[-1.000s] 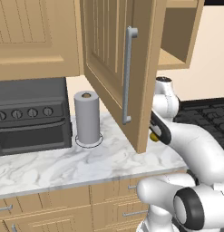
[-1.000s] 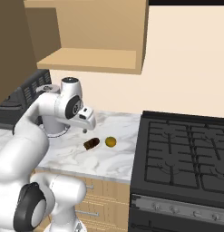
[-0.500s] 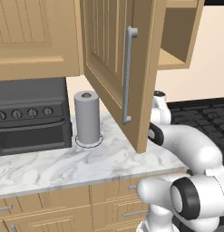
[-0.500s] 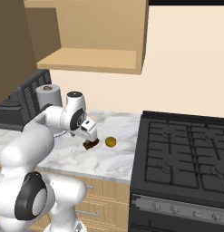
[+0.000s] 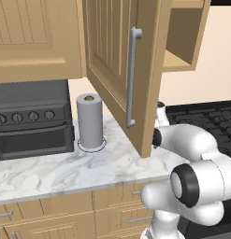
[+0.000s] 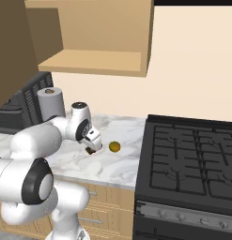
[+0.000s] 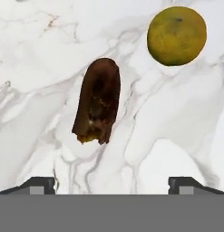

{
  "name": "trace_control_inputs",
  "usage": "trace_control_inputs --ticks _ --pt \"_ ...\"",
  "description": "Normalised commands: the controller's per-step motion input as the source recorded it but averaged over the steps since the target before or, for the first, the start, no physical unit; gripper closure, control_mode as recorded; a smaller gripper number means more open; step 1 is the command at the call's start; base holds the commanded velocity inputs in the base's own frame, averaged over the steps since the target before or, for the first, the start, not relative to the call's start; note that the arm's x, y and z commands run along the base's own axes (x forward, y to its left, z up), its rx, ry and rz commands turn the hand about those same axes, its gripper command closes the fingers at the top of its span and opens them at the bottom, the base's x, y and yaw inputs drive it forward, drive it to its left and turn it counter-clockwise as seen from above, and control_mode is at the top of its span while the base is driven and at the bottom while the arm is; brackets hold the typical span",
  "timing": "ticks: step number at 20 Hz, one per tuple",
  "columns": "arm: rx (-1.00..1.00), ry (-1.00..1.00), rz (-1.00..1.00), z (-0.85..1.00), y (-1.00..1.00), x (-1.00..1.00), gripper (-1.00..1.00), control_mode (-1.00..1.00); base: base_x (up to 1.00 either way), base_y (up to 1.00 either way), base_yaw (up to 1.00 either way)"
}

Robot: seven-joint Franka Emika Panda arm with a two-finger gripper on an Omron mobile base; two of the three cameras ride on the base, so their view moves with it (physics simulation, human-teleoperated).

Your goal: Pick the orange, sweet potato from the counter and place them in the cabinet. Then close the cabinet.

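Observation:
On the marbled counter (image 7: 36, 59) the brown sweet potato (image 7: 97, 106) lies lengthwise, straight ahead of my gripper (image 7: 113, 186). The fingertips (image 7: 38, 185) stand wide apart, open, with nothing between them. The orange (image 7: 177, 35) rests just beyond and to one side of the sweet potato, apart from it. From the right base, my gripper (image 6: 93, 145) hangs low over the sweet potato (image 6: 91, 151), with the orange (image 6: 114, 146) a little to its right. The cabinet (image 6: 96, 61) above is open, its shelf bare, and its door (image 5: 121, 60) swings out over the counter (image 5: 65, 168).
A grey paper-towel roll (image 5: 90, 120) stands at the back of the counter beside a dark oven box (image 5: 32, 119). A black stove (image 6: 192, 154) adjoins the counter on the right. Wooden drawers (image 5: 65, 217) run below. The open door hangs close beside my arm.
The hand has come down from above the counter to just over the sweet potato. The orange and the sweet potato have not moved.

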Motion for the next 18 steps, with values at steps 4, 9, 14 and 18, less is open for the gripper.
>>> trace_control_inputs --ticks 4,9,14,18 --pt "0.0 0.0 -0.05 -0.31 0.0 0.33 -1.0 -1.0 0.0 0.0 0.0" --pt "0.0 0.0 -0.01 -0.41 0.0 0.32 -1.0 -1.0 0.0 0.0 0.0" --pt "0.0 0.0 0.0 -0.41 0.0 0.34 -1.0 -1.0 0.0 0.0 0.0" --pt "0.0 -0.02 0.0 -0.48 0.0 0.26 1.0 -1.0 0.0 0.0 0.0"
